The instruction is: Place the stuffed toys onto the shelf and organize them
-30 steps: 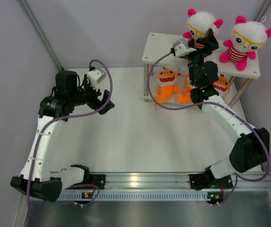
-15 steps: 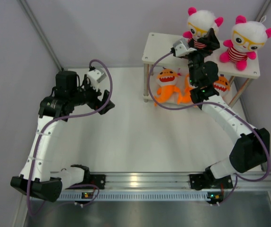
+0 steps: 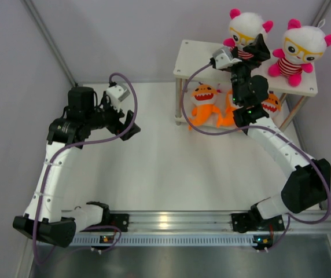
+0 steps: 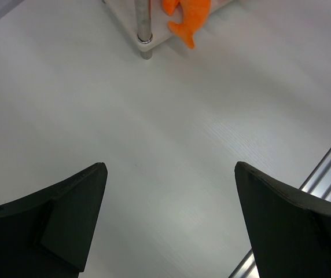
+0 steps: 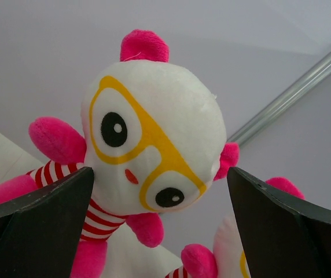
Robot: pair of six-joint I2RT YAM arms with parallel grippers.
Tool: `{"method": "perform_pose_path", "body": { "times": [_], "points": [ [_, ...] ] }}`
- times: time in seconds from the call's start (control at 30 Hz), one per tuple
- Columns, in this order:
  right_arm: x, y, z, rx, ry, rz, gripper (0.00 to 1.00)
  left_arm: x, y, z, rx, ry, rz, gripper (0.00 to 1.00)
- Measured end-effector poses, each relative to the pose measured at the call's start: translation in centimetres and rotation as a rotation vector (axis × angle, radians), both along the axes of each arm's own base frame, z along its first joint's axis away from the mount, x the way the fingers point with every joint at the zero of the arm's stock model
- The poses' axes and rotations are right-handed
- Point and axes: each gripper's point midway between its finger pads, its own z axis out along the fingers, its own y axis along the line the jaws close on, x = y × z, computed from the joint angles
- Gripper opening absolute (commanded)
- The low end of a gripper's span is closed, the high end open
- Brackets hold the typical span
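The left gripper [image 3: 122, 119] hangs over bare table [image 3: 154, 168] with its fingers spread wide and nothing between them. In its wrist view a shelf leg [image 4: 145, 29] and an orange shark's tail [image 4: 186, 20] lie well ahead of the fingertips. Further right stands the shelf [image 3: 197, 55]. The orange sharks [image 3: 203, 101] sit on its lower tier, below and slightly nearer than the right gripper [image 3: 252, 51], which is up at the top board. Its jaws are parted, and the left white-headed doll [image 5: 148, 139] sits upright between and just beyond them. The doll's striped body is close against one finger [image 5: 44, 202], but whether they touch I cannot tell. The second doll [image 3: 304, 43] sits just to the gripper's right. The step appears to be settling this doll. It would go best if the jaws stay wide and the gripper draws straight back along its own axis. That way neither finger catches a pink limb and tips the doll or nudges it into its neighbour.
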Motion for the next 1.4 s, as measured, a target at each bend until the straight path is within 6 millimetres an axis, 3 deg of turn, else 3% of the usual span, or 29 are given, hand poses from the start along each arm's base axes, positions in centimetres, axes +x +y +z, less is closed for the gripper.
{"method": "perform_pose_path", "body": {
  "times": [0.47,0.8,0.97,1.07,1.2,1.33,1.4],
  "points": [
    [-1.5,-0.2,1.7,0.026,-0.036,0.029,1.00,0.0,0.0,0.0,0.000,0.000,0.000,0.98],
    [-2.8,0.8,2.4,0.020,-0.058,0.088,0.99,0.0,0.0,0.0,0.001,0.000,-0.001,0.98],
    [-3.9,2.2,2.4,0.016,-0.042,0.146,0.99,0.1,0.2,-0.1,0.010,-0.005,0.004,0.98],
    [-6.1,3.7,2.7,0.003,-0.028,0.221,1.00,0.4,0.6,-0.5,0.033,-0.006,0.030,0.98],
    [-11.1,6.0,3.8,0.052,0.000,0.407,0.99,1.0,1.7,-1.6,0.082,0.002,0.085,0.98],
    [-16.3,5.9,4.3,0.174,0.059,0.601,0.99,1.4,2.9,-3.2,0.137,0.023,0.135,0.98],
    [-18.3,5.8,3.0,0.257,0.092,0.692,0.99,1.5,3.4,-3.9,0.162,0.032,0.158,0.98]
  ]
}}
